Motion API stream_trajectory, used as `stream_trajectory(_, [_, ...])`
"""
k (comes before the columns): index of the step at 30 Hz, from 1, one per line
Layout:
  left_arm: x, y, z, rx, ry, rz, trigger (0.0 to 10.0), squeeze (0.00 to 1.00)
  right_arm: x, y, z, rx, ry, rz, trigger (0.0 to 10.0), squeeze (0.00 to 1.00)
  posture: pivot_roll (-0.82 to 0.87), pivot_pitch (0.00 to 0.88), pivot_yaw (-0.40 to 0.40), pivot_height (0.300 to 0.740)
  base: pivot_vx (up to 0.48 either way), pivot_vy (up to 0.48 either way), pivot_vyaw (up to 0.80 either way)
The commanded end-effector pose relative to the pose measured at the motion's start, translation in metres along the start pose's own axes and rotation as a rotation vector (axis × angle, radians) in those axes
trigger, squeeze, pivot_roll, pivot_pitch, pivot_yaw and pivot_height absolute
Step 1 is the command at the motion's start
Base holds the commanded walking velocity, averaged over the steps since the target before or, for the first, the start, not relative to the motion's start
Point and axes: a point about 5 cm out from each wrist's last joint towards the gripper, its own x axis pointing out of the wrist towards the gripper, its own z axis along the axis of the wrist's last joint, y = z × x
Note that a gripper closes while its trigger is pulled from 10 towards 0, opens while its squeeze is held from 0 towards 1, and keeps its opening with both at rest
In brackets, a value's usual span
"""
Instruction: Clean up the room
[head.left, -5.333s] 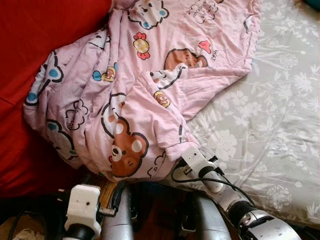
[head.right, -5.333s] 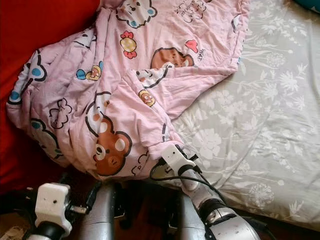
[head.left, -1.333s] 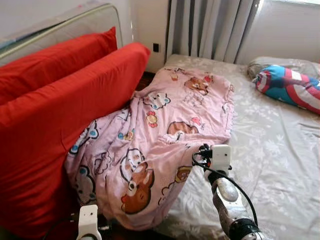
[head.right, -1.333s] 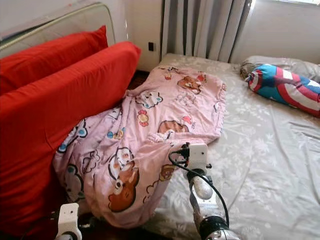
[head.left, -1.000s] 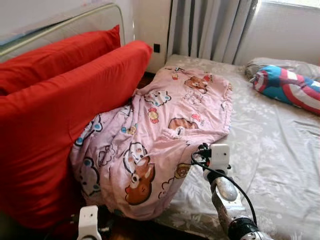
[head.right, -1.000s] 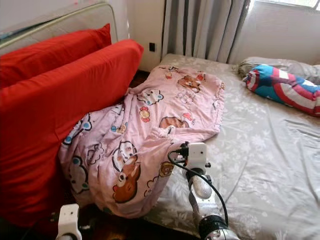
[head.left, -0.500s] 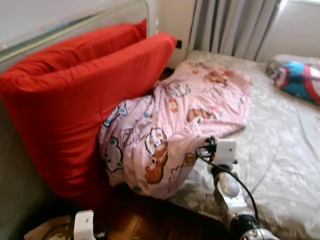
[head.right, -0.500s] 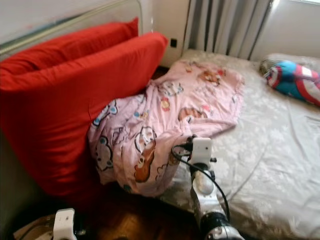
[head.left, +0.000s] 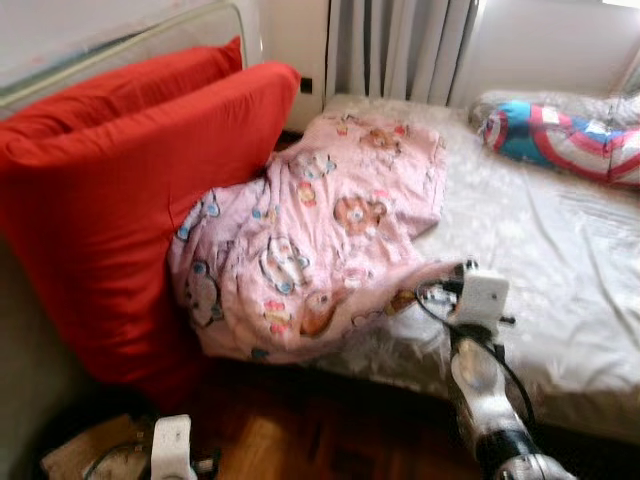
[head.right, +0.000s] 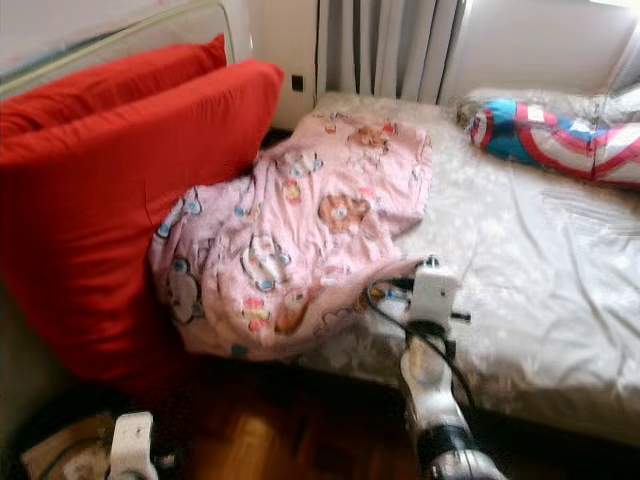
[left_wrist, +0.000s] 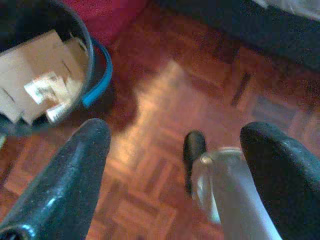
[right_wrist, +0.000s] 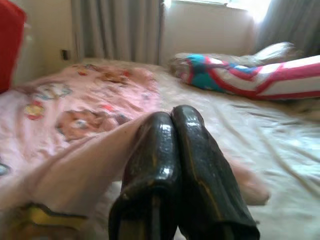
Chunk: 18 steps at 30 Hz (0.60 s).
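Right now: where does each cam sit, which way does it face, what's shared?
Left/right eye views: on the head, facing forward and down at the bed, pink blanket and red cushions; both arms show.
Left wrist view: facing the wood floor and a bucket; left gripper open.
Right wrist view: along the bed; right gripper shut on the pink blanket.
Shared: blanket, bed.

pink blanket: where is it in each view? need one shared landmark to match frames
Left eye view: pink blanket mid-frame, draped off the bed's near corner beside the red cushion.
Right eye view: same spot, shifted toward the left edge.
Left wrist view: not in it.
Right wrist view: blanket spread behind the right gripper, a fold pinched in its shut fingers.
Shared landmark: striped blue-and-red pillow at the bed's far end.
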Motion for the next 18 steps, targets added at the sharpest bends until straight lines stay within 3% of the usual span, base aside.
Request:
stream_trajectory(1, [0.000, 0.003, 0.001, 0.014, 0.005, 0.003, 10.0, 0.00, 0.003, 0.004, 0.010, 0.000, -0.057, -0.001, 10.0, 0.00, 0.03, 0.025, -0.024, 0.740, -0.300, 0.000, 0.00])
stream_trajectory(5, [0.000, 0.002, -0.001, 0.022, 0.009, -0.002, 10.0, 0.00, 0.002, 0.006, 0.010, -0.002, -0.057, -0.007, 10.0, 0.00, 0.03, 0.030, -0.024, 0.740, -0.299, 0.000, 0.00])
stream_trajectory(10, [-0.001, -0.001, -0.004, 0.039, 0.025, -0.023, 10.0, 0.00, 0.001, 0.005, 0.006, -0.001, -0.035, -0.020, 10.0, 0.00, 0.03, 0.035, -0.023, 0.740, 0.000, 0.000, 0.00])
stream_trajectory(14, [-0.001, -0.002, -0.006, 0.046, 0.034, -0.027, 10.0, 0.00, -0.002, 0.006, -0.009, -0.015, 0.076, -0.009, 10.0, 0.00, 0.03, 0.040, -0.024, 0.740, 0.000, 0.000, 0.00])
stream_trajectory(18, [-0.002, -0.002, -0.007, 0.044, 0.035, -0.029, 10.0, 0.00, -0.005, 0.006, -0.014, 0.011, 0.114, -0.015, 10.0, 0.00, 0.03, 0.042, -0.023, 0.740, 0.000, 0.000, 0.00])
